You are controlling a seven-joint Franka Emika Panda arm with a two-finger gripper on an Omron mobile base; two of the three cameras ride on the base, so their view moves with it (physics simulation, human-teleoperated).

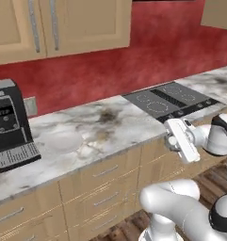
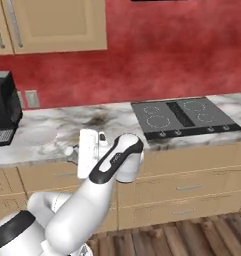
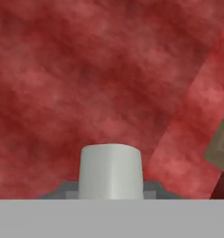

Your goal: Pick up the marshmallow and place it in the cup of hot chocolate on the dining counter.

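Note:
The marshmallow [image 3: 111, 167], a stubby white cylinder, stands upright between my gripper's [image 3: 111, 188] two dark fingertips in the hand view, with the red wall behind it. The gripper is shut on it. In the base views my white hand [image 1: 181, 140] [image 2: 87, 152] hangs in the air in front of the counter's edge, at about counter height. The cup of hot chocolate and the dining counter are out of view.
A shorter marble counter [image 1: 110, 127] runs under the red wall and tan cabinets. On it stand a black coffee machine [image 1: 9, 122] at the left, a round white plate [image 1: 62, 139] and a dark cooktop [image 1: 174, 100] at the right. Wooden drawers [image 2: 192, 187] lie below.

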